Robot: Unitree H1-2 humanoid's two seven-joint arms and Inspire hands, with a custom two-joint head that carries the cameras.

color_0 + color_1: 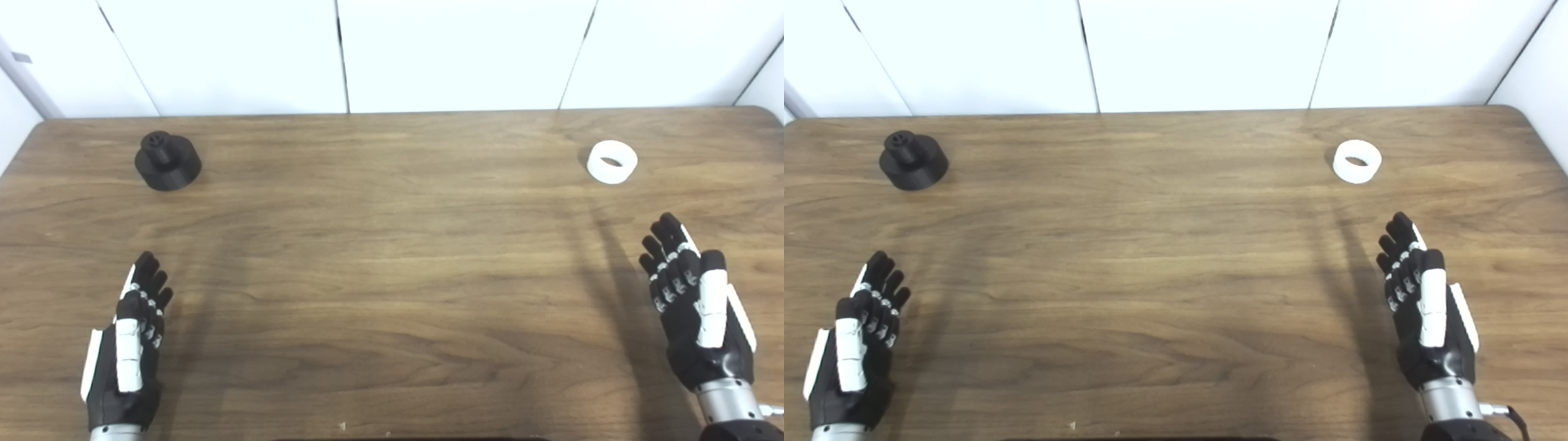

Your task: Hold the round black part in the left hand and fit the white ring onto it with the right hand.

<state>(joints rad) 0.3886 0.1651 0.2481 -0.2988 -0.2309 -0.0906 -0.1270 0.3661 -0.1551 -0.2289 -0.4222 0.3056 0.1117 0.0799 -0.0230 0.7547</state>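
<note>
Bare wooden desk (392, 257) lies between the left hand (125, 346) and the round black plastic part (167, 161), likewise between the right hand (698, 312) and the white plastic ring (612, 162), both standing alone.

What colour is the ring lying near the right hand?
The ring is plain white, clearest in the left eye view, lying on the wooden table.

Left hand (125, 346) and right hand (695, 306) hover empty, fingers extended.
</note>
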